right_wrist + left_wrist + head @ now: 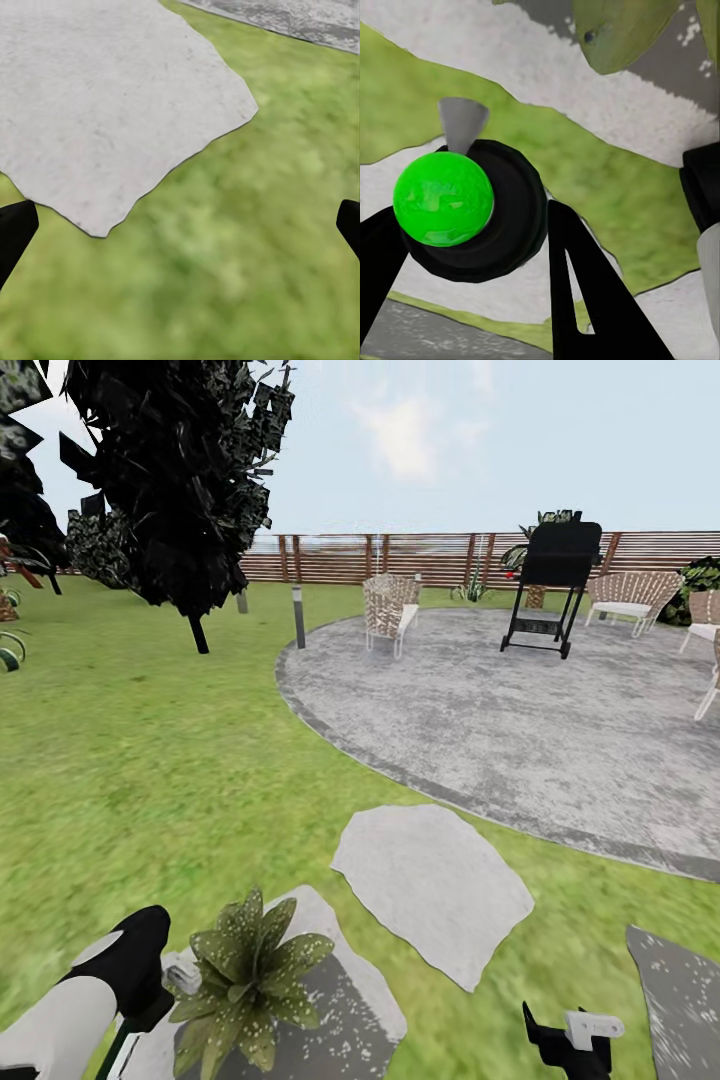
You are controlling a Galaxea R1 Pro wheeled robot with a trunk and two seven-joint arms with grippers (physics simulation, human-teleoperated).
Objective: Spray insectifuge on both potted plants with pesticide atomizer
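Observation:
One potted plant (pixel 250 975), a low rosette of pointed green leaves, stands on a grey stepping stone (pixel 350 1000) at the bottom left of the head view. Whitish insectifuge specks (pixel 300 957) dot its leaves. My left gripper (pixel 160 985) sits just left of the plant, shut on the pesticide atomizer (pixel 182 972). In the left wrist view the atomizer (pixel 510 217) shows a round black body, a bright green ball and a pale cone nozzle (pixel 461 124), held in the left gripper (pixel 472 217), with a plant leaf (pixel 619 30) beyond. My right gripper (pixel 570 1040) (pixel 180 225) hangs open over grass.
A second stepping stone (pixel 430 880) lies in the middle and a third (pixel 680 990) at the right edge. Beyond is a round paved patio (pixel 500 730) with a black grill (pixel 550 585) and wicker chairs (pixel 390 610). A dark tree (pixel 180 480), a bollard light (pixel 297 615) and a slatted fence (pixel 400 555) stand behind.

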